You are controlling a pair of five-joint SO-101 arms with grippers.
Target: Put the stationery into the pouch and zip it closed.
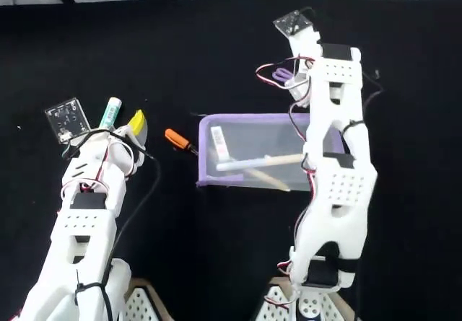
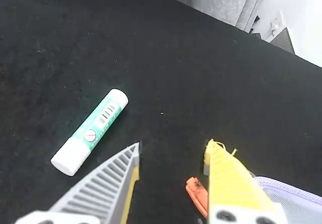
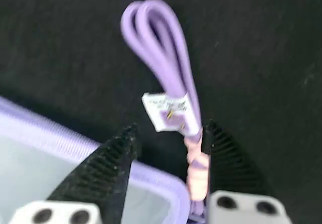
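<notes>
A purple-edged clear pouch (image 1: 249,148) lies open mid-table with a white stick and wooden pencils inside. A green-and-white glue stick (image 1: 110,112) (image 2: 90,132) and an orange pen (image 1: 177,139) (image 2: 197,196) lie to the pouch's left on the black cloth. My left gripper (image 1: 124,120) (image 2: 173,146) hangs open between the glue stick and the orange pen, holding nothing. My right gripper (image 1: 289,83) (image 3: 170,131) stands open at the pouch's far right corner, its fingers either side of the purple cord loop (image 1: 283,74) (image 3: 156,43) and its white tag (image 3: 168,113).
The pouch's purple rim (image 3: 50,133) (image 2: 297,194) lies close under the right gripper. Black cloth covers the table, with free room at the far left and far right. The right arm (image 1: 336,162) lies across the pouch's right end.
</notes>
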